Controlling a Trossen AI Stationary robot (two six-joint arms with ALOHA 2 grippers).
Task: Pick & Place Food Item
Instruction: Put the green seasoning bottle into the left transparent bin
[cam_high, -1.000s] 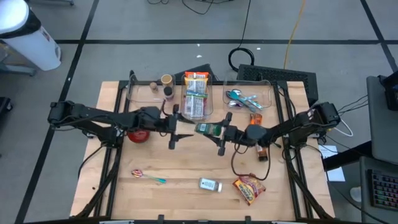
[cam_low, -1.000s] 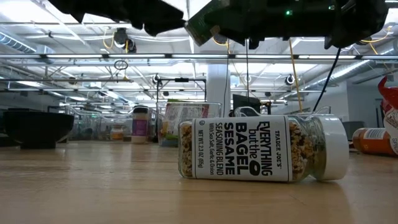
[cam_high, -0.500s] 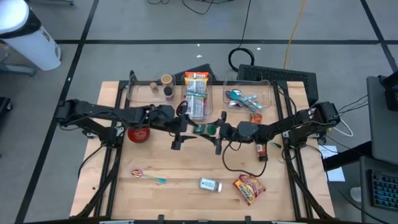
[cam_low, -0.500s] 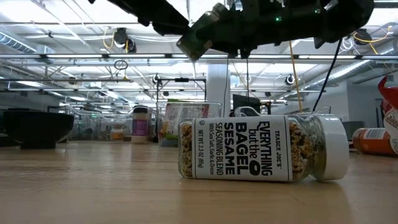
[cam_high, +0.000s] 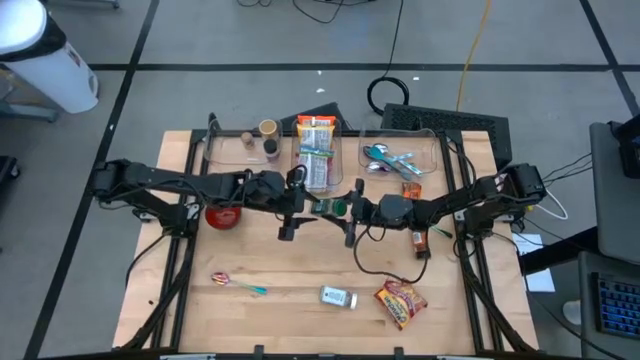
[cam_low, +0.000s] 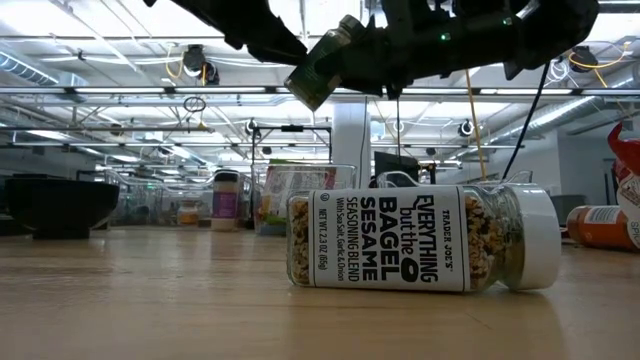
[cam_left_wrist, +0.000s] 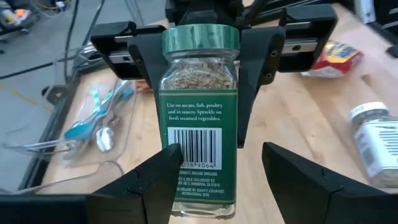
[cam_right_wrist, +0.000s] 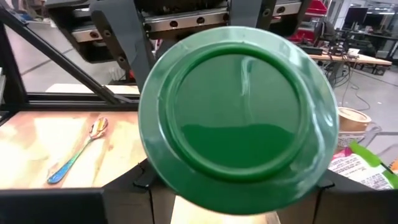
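Wooden table (cam_high: 300, 275); seasoning jar (cam_high: 338, 297) on side; snack packet (cam_high: 400, 303); spoon (cam_high: 236, 285); red bowl (cam_high: 222, 215).

I read "TRADER JOE'S EVERYTHING but the BAGEL SESAME SEASONING BLEND" on the lying jar (cam_low: 420, 238); the green-capped spice jar (cam_left_wrist: 199, 112) says "Use on meats, fish, poultry".
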